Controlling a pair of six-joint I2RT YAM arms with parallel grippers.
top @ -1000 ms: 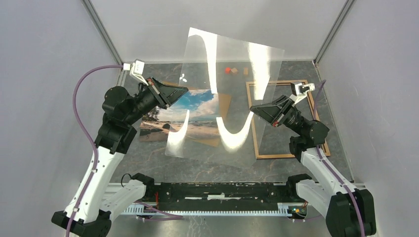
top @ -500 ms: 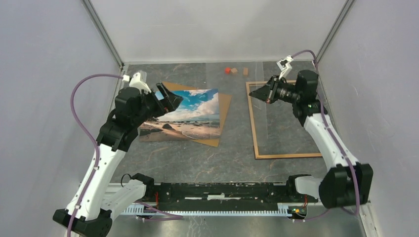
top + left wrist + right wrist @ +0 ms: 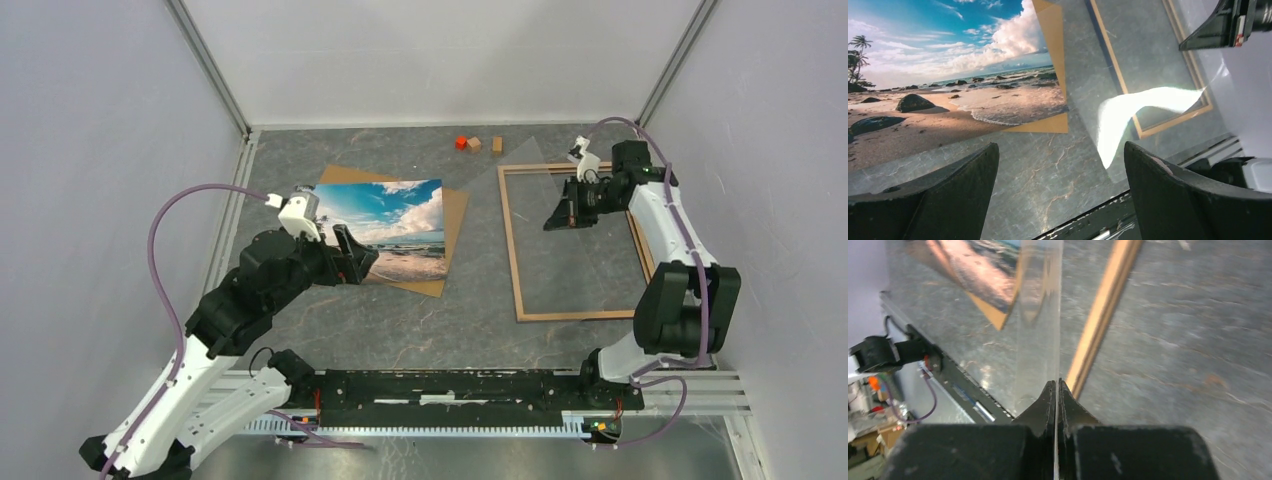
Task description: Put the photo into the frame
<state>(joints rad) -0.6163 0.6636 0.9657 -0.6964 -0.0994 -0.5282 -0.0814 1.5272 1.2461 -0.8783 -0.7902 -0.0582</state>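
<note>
Lower the clear sheet [image 3: 1040, 300], pinched edge-on between the closed fingers of the right gripper [image 3: 552, 222], square inside the rails of the frame [image 3: 575, 316] lying flat at the right of the surface [image 3: 420, 330]; release only once flat, likely skews otherwise. Bring the left gripper [image 3: 362, 262], fingers spread wide and holding nothing, down at the near-left corner of the photo [image 3: 400, 220], lying face up on the brown backing board [image 3: 455, 215] left of the frame; pinch the print alone, not the board beneath.
</note>
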